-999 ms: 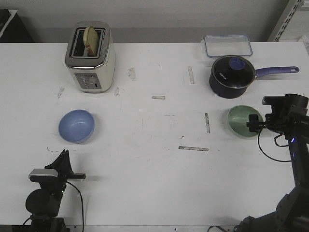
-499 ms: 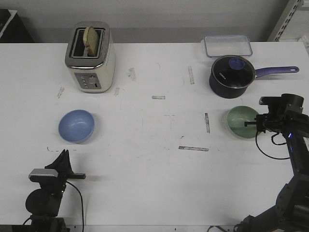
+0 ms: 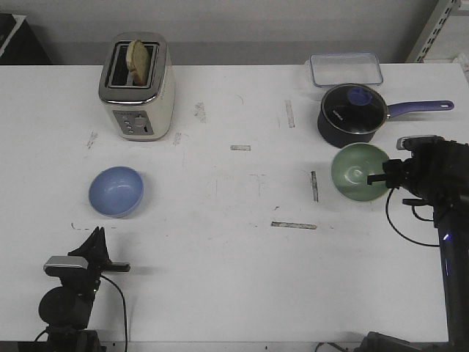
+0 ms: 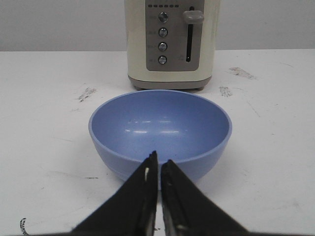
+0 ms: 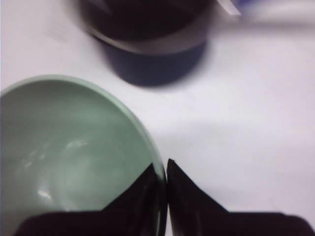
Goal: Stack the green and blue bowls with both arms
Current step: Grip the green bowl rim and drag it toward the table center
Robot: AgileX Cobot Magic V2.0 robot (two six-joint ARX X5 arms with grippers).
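The blue bowl (image 3: 116,191) sits upright on the white table at the left; in the left wrist view (image 4: 160,130) it lies just beyond my left gripper (image 4: 159,164), which is shut and empty. In the front view the left gripper (image 3: 95,242) rests low near the front edge. The green bowl (image 3: 357,172) is lifted and tilted at the right, just in front of the saucepan. My right gripper (image 3: 377,177) is shut on its rim, one finger inside and one outside, as the right wrist view shows (image 5: 164,169) on the green bowl (image 5: 69,152).
A dark blue saucepan (image 3: 352,116) with glass lid and purple handle stands right behind the green bowl. A clear lidded container (image 3: 345,69) is at the back right. A cream toaster (image 3: 137,86) holding bread stands at the back left. Tape marks dot the table.
The right gripper has raised the green bowl and carried it a little left and toward the saucepan; the bowl looks larger and tilted. The left arm and blue bowl have not moved.
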